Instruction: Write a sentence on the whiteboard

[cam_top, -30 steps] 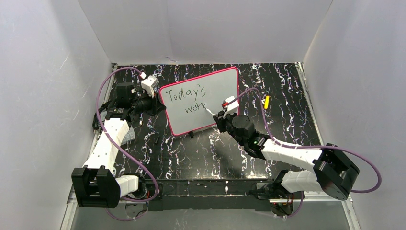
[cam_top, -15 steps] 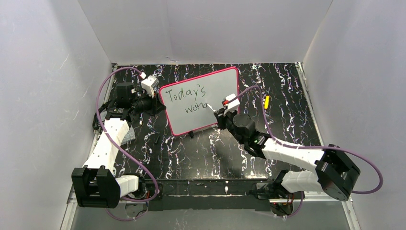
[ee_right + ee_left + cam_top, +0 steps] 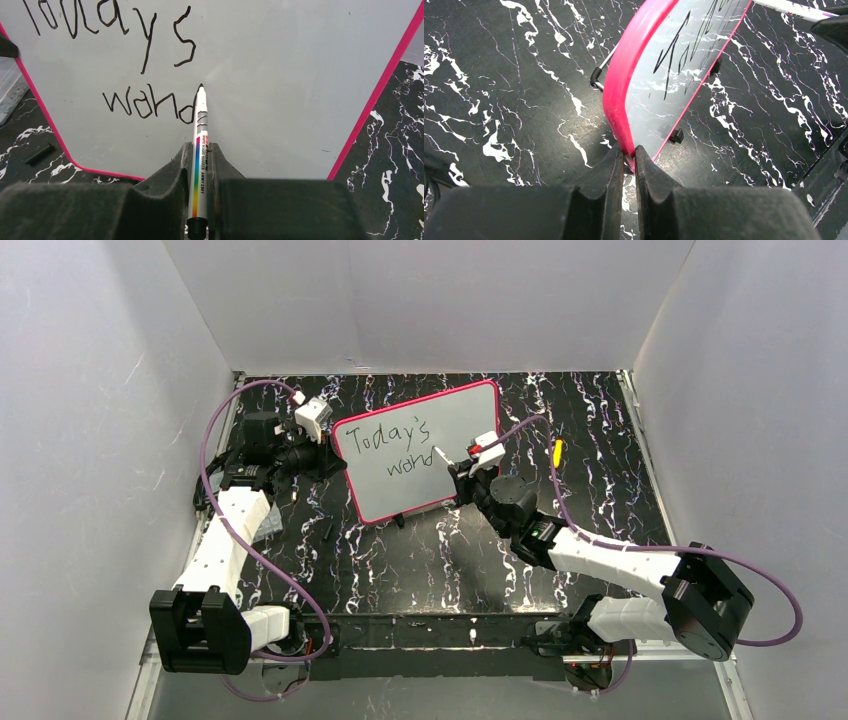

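Observation:
The whiteboard [image 3: 455, 430] stands tilted on the table, pink-framed, and also shows in the right wrist view [image 3: 280, 75] and left wrist view [image 3: 659, 100]. The sentence [image 3: 395, 445] reads "Today's" with "wond" below it [image 3: 150, 102]. My left gripper [image 3: 626, 157] is shut on the board's pink left edge [image 3: 621, 85]. My right gripper [image 3: 200, 150] is shut on a white marker [image 3: 201, 150] with a rainbow stripe. The marker tip [image 3: 201, 88] is at the board by the top of the "d". In the top view the right gripper [image 3: 462, 468] is at the board's lower right.
A yellow object [image 3: 557, 452] lies on the black marbled table [image 3: 400, 560] right of the board. A small black piece [image 3: 327, 530] lies below the board's left corner. White walls enclose the table on three sides.
My right gripper has moved the marker rightwards and then up; the second line has grown from "wor" to "wond". The left arm and the board have not moved.

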